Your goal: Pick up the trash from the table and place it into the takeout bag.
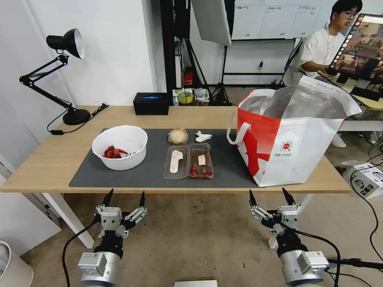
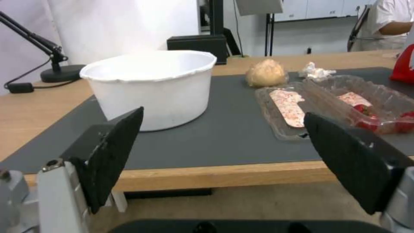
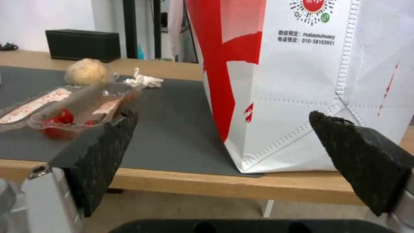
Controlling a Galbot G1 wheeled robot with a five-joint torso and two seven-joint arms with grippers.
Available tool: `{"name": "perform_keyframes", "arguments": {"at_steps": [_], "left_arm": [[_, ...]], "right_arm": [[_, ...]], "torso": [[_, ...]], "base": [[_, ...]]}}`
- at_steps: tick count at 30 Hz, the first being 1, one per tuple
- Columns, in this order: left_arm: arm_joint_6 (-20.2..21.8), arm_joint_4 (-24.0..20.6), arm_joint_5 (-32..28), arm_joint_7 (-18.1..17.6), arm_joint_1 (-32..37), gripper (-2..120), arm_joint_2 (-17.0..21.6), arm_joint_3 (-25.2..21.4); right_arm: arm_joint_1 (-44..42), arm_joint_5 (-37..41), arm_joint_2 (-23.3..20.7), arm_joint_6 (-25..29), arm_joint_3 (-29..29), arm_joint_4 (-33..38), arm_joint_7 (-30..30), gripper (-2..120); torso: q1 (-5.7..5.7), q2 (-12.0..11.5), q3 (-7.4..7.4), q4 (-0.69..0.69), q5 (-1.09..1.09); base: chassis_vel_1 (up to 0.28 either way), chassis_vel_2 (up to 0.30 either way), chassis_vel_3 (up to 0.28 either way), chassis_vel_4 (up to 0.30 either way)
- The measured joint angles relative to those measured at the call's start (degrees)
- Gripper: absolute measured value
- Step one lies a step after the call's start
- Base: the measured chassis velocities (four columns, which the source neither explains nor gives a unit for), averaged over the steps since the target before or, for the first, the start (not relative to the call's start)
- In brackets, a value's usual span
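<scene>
On the dark grey mat of the table [image 1: 60,159] lies the trash: a white bowl [image 1: 119,146] [image 2: 151,87] with red scraps at the left, an open clear clamshell tray [image 1: 188,160] [image 2: 332,106] [image 3: 73,106] in the middle, a beige ball [image 1: 178,136] [image 2: 266,73] [image 3: 86,72] and a tissue wad [image 1: 203,136] [image 2: 317,71] [image 3: 144,80] behind it. The takeout bag [image 1: 291,137] [image 3: 302,81] stands open at the right, foil lining showing. My left gripper [image 1: 124,198] [image 2: 222,155] and right gripper [image 1: 270,196] [image 3: 224,152] hang open and empty in front of the table's front edge.
A black rectangular box [image 1: 151,103] sits at the table's back edge. A black desk lamp [image 1: 60,75] stands at the back left corner with its cord on the wood. A person sits at another desk behind the bag.
</scene>
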Motion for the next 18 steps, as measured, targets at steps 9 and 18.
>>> {"name": "perform_keyframes", "arguments": {"at_steps": [9, 18], "left_arm": [[0.00, 0.00, 0.00, 0.00, 0.00, 100, 0.00, 0.00], [0.00, 0.00, 0.00, 0.00, 0.00, 100, 0.00, 0.00]], "right_arm": [[0.00, 0.00, 0.00, 0.00, 0.00, 0.00, 0.00, 100], [0.00, 0.00, 0.00, 0.00, 0.00, 0.00, 0.00, 100]], "torso": [[0.00, 0.00, 0.00, 0.00, 0.00], [0.00, 0.00, 0.00, 0.00, 0.00]], "base": [[0.000, 0.000, 0.000, 0.000], [0.000, 0.000, 0.000, 0.000]]}}
